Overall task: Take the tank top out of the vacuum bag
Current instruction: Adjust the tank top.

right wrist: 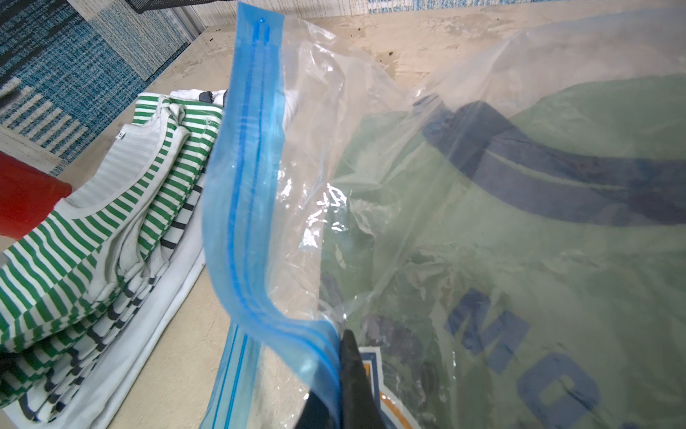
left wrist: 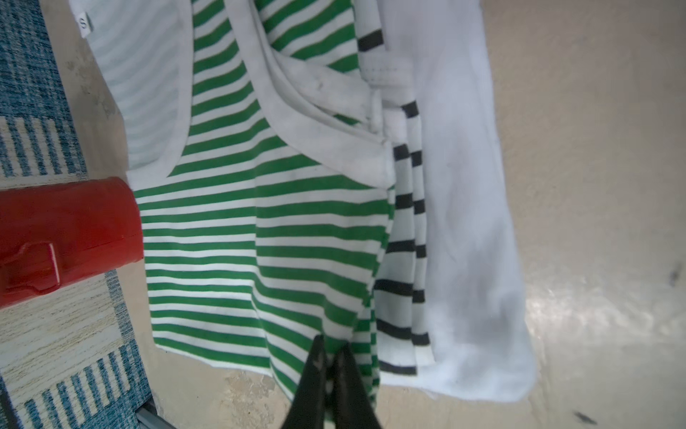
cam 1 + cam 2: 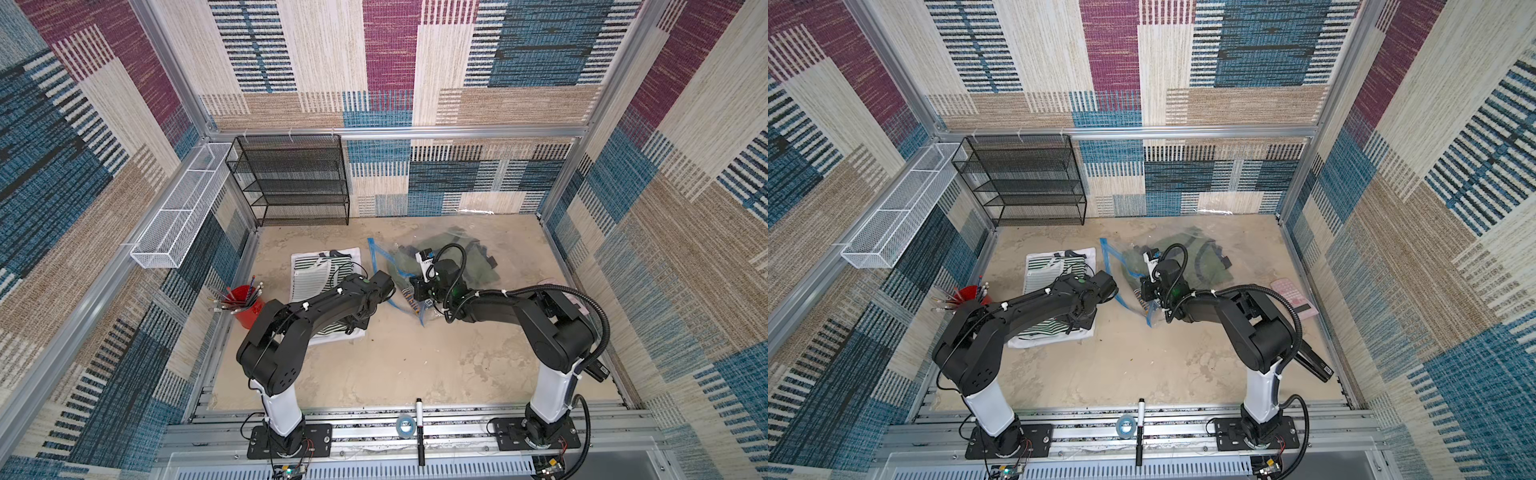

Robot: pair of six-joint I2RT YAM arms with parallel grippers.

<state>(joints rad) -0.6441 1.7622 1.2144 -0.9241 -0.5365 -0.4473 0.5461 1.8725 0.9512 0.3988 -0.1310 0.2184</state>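
The clear vacuum bag [image 3: 478, 266] lies on the table right of centre, with an olive garment with navy trim [image 1: 557, 260] inside it. My right gripper [image 1: 339, 345] is shut on the bag's blue zip strip [image 1: 245, 185] and holds that edge up off the table. A green-and-white striped tank top [image 2: 241, 223] lies outside the bag, on top of a pile of folded clothes [image 3: 316, 270] to the left. My left gripper [image 2: 332, 343] is shut at this tank top's hem, with striped cloth showing between its fingers. Both top views hide that gripper under the left arm.
A red cup of pencils [image 3: 245, 307] stands just left of the pile. A black mesh shelf [image 3: 291, 178] and a white wire basket [image 3: 178, 216] are at the back left. A marker [image 3: 419, 428] and a tape roll [image 3: 405, 424] lie on the front rail. A pink object [image 3: 1293, 297] lies far right.
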